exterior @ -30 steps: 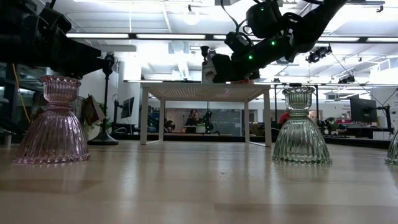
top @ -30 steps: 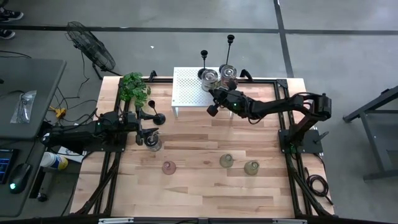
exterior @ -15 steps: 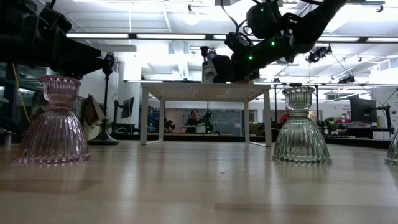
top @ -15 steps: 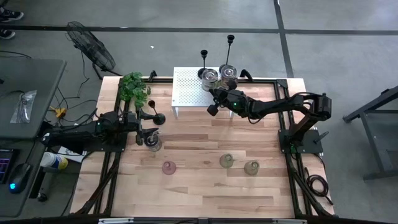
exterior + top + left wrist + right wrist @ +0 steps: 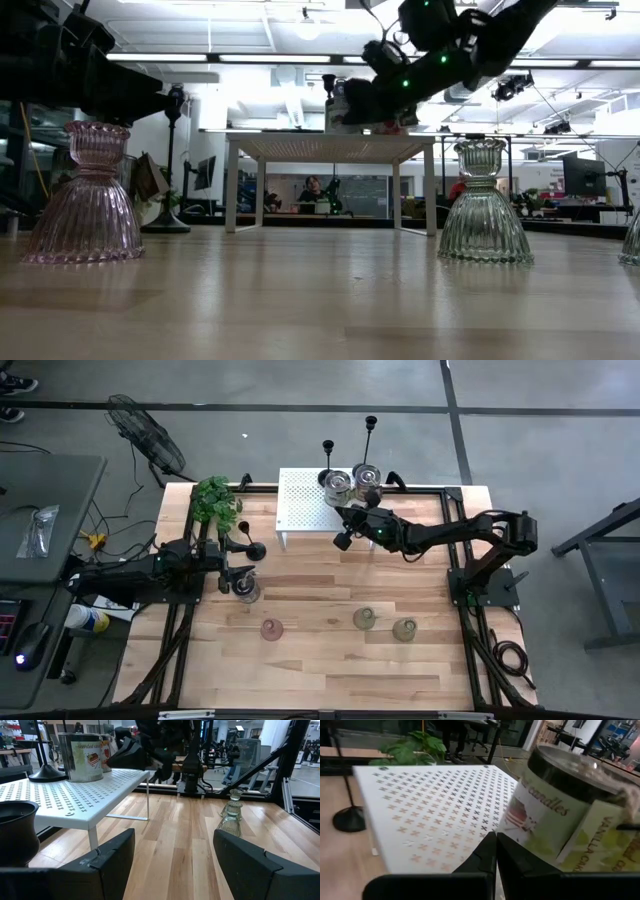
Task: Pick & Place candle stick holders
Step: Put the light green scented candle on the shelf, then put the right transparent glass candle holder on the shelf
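Observation:
Two tall black candlesticks [image 5: 328, 460] [image 5: 370, 435] stand on the white shelf [image 5: 300, 505]. A third black candlestick [image 5: 250, 545] stands on its round base left of the shelf. A clear glass holder [image 5: 247, 592], a pinkish one [image 5: 272, 628] and two greenish ones [image 5: 364, 618] [image 5: 405, 628] stand on the wooden table. My right gripper [image 5: 343, 538] [image 5: 495, 845] is shut and empty, above the shelf's right front corner. My left gripper [image 5: 235, 572] [image 5: 172, 865] is open and empty, beside the clear holder and above the table.
Two labelled candle jars [image 5: 338, 484] [image 5: 367, 478] stand on the shelf's far right corner, close in front of my right gripper [image 5: 555, 815]. A green plant [image 5: 215, 500] stands at the table's far left. Black frame rails run along both table sides.
My right arm has risen a little above the shelf, with its gripper still shut beside the jars.

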Motion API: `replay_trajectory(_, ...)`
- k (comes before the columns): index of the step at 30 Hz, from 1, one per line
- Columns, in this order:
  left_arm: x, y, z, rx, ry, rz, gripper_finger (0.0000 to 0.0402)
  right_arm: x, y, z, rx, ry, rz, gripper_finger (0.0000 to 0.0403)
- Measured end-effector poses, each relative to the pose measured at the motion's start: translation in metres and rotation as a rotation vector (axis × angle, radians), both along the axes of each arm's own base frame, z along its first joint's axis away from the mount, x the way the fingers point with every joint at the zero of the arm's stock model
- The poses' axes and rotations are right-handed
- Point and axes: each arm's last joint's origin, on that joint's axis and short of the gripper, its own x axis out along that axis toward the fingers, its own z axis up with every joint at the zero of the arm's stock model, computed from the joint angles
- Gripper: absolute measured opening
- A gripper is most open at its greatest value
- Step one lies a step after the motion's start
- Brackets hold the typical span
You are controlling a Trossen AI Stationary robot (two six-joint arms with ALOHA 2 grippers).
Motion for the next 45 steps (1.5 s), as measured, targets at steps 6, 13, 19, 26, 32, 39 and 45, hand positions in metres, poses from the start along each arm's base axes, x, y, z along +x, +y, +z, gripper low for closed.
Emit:
replay_trajectory(6, 0.000, 0.000, 0.000, 0.000, 0.000, 0.000, 0.0265, -0.007, 0.021, 0.008, 0.000, 0.054, 0.031, 0.0003)
replay_trajectory(13, 0.000, 0.000, 0.000, 0.000, 0.000, 0.000, 0.0265, -0.017, 0.046, 0.004, 0.025, 0.091, 0.217, 0.0003)
replay_trajectory(19, 0.000, 0.000, 0.000, 0.000, 0.000, 0.000, 0.0265, -0.035, 0.052, -0.004, 0.058, 0.099, 0.325, 0.0003)
replay_trajectory(26, 0.000, 0.000, 0.000, 0.000, 0.000, 0.000, 0.0265, -0.067, 0.058, -0.014, 0.084, 0.099, 0.393, 0.0003)
replay_trajectory(32, 0.000, 0.000, 0.000, 0.000, 0.000, 0.000, 0.0265, -0.088, 0.060, -0.014, 0.079, 0.066, 0.388, 0.0003)
replay_trajectory(39, 0.000, 0.000, 0.000, 0.000, 0.000, 0.000, 0.0265, -0.113, 0.062, -0.021, 0.074, 0.035, 0.388, 0.0003)
replay_trajectory(45, 0.000, 0.000, 0.000, 0.000, 0.000, 0.000, 0.0265, -0.133, 0.065, -0.032, 0.143, -0.055, 0.373, 0.0003)
